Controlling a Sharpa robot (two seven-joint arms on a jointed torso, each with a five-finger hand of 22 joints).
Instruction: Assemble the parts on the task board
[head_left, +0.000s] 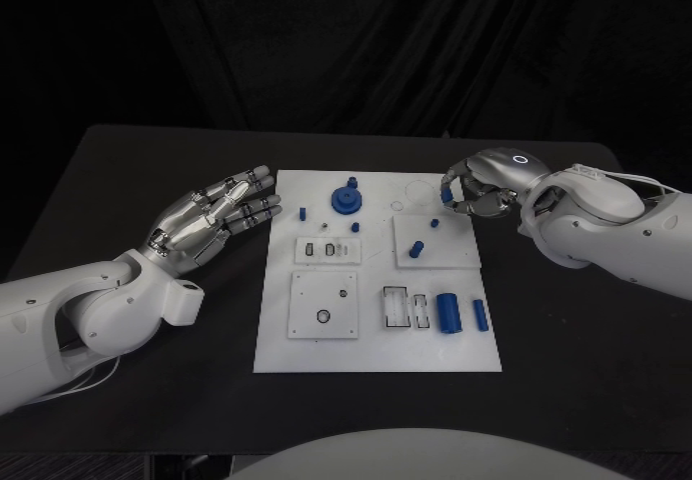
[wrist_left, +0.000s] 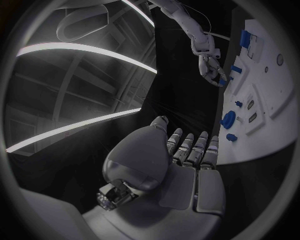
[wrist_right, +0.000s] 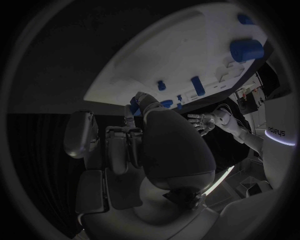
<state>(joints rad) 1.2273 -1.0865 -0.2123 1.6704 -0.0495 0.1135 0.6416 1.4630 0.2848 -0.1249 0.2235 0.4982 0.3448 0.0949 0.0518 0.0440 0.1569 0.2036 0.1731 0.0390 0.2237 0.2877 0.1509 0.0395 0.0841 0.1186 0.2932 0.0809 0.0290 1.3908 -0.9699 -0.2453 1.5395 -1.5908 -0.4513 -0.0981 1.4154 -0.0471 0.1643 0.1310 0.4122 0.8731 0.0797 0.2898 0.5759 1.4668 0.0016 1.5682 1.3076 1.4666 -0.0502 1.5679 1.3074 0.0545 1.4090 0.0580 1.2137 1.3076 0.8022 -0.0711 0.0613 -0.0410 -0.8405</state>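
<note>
Head view gives us the white task board (head_left: 378, 350) mid-table (head_left: 144, 150), with bare black margin all round. Our left robot hand (head_left: 216, 215) hovers flat beside its left edge, fingers apart, holding nothing. Our right robot hand (head_left: 473, 192) curls over the far right corner; it grips a small blue part. Blue parts (head_left: 346, 198) dot the board.

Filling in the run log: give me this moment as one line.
left robot hand: open, beside board | right robot hand: pinching small blue part at far right corner of board | blue knob standing on board
</note>
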